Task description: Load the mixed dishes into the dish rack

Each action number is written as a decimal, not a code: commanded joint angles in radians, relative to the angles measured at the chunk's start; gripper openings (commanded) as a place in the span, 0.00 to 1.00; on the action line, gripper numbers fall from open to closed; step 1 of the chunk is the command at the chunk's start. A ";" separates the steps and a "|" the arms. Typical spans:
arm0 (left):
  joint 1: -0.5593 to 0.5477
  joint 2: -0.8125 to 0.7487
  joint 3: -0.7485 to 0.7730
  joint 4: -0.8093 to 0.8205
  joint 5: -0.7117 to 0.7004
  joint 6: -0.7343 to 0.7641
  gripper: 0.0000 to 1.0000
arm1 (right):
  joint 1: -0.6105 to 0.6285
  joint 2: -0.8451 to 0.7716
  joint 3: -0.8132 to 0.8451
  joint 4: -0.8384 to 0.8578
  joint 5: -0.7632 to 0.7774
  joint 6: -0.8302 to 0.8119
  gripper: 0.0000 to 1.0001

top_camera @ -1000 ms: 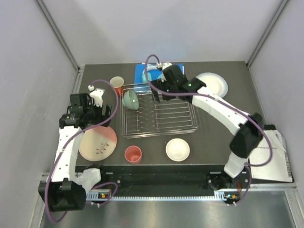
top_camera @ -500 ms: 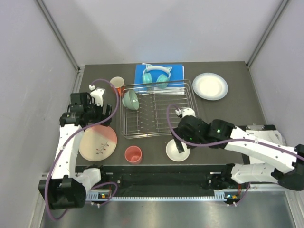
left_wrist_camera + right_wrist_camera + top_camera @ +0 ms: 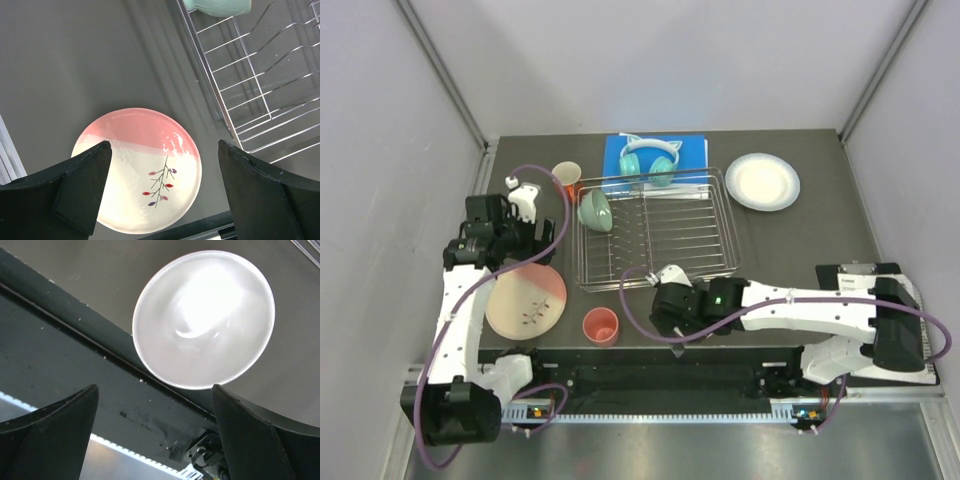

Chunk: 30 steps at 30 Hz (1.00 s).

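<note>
The dish rack (image 3: 655,232) stands mid-table with the mint green bowl (image 3: 594,209) tilted in its left end. The pink-and-cream plate (image 3: 525,300) lies flat at the near left. My left gripper (image 3: 164,146) hangs open above it, touching nothing. A small white bowl (image 3: 204,320) lies near the table's front edge. My right gripper (image 3: 155,387) hovers open over its near rim and hides it in the top view. A coral cup (image 3: 601,325) stands near the front, an orange cup (image 3: 566,176) at the rack's back left, and a larger white plate (image 3: 763,181) at the back right.
Teal headphones (image 3: 650,160) rest on a blue book (image 3: 616,152) behind the rack. White papers (image 3: 892,330) lie off the table's right edge. The table's front edge (image 3: 100,347) runs just under the right gripper. Grey walls enclose the left, back and right.
My right arm has swung from the back of the rack by the headphones down to the near front, over the small white bowl. The left arm has barely moved.
</note>
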<state>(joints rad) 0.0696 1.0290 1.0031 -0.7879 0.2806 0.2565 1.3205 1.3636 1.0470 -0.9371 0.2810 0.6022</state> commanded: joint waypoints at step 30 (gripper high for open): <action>0.004 -0.064 -0.043 0.022 0.005 0.009 0.92 | -0.003 0.157 -0.070 0.124 0.219 0.018 0.00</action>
<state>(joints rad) 0.0696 0.9791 0.9646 -0.7872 0.2810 0.2584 1.3170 1.5948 0.9474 -0.7761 0.4736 0.6182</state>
